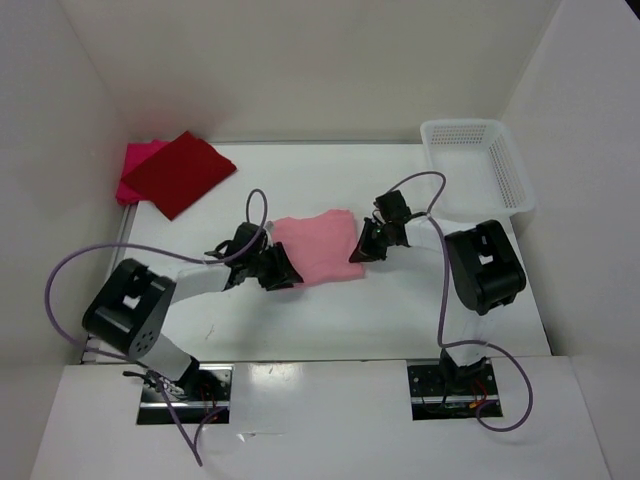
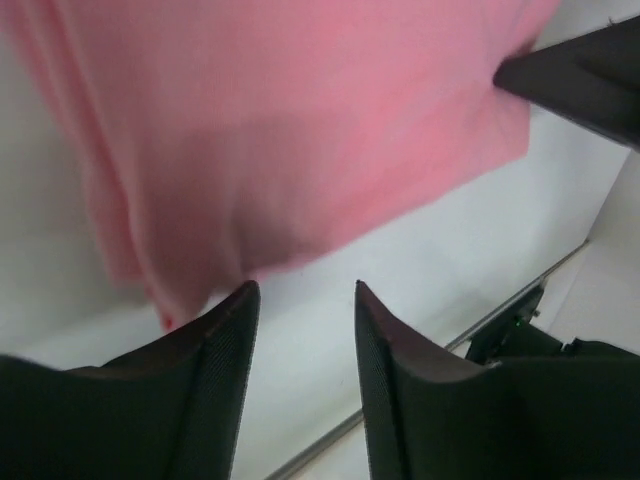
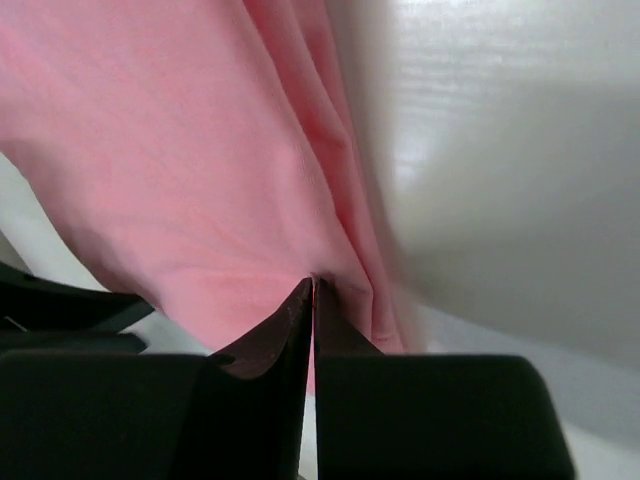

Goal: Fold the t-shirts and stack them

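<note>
The light salmon-pink t-shirt [image 1: 320, 246] lies folded at the middle of the table; it fills the left wrist view [image 2: 300, 130] and the right wrist view [image 3: 190, 150]. My left gripper [image 1: 283, 272] sits at its near-left corner, open and empty [image 2: 305, 290], just off the cloth's edge. My right gripper [image 1: 357, 252] is at the shirt's near-right corner, shut on a pinch of its cloth [image 3: 314, 282]. The dark red t-shirt [image 1: 180, 172] lies folded at the far left on top of the magenta-pink t-shirt [image 1: 135, 165].
A white mesh basket [image 1: 478, 165] stands at the far right. White walls enclose the table on the left, back and right. The table's near edge with a metal strip [image 2: 500, 310] runs well away from the left gripper.
</note>
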`<state>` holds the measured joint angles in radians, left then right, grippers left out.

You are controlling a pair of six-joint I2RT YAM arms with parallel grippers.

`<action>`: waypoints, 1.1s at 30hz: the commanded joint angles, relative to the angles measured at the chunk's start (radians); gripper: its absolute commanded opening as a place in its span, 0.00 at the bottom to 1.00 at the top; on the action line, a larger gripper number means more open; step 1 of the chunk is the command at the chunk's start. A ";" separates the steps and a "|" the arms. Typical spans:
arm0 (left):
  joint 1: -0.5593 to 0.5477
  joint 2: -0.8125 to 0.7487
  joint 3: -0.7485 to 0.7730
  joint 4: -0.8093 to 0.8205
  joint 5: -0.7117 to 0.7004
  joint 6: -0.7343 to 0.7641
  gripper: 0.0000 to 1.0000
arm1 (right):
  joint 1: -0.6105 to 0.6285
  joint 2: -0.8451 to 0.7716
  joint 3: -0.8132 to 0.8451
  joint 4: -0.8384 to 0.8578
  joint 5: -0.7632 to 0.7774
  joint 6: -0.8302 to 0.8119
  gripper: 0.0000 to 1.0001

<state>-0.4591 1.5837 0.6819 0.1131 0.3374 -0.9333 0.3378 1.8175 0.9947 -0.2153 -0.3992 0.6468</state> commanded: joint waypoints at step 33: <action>0.169 0.274 0.160 0.077 0.025 0.062 0.36 | -0.003 -0.615 -0.120 -0.174 -0.035 0.001 0.34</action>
<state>-0.2626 1.8030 0.8570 0.1844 0.4015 -0.8608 0.3393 1.2381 0.8711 -0.3901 -0.4179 0.6430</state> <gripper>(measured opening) 0.393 0.336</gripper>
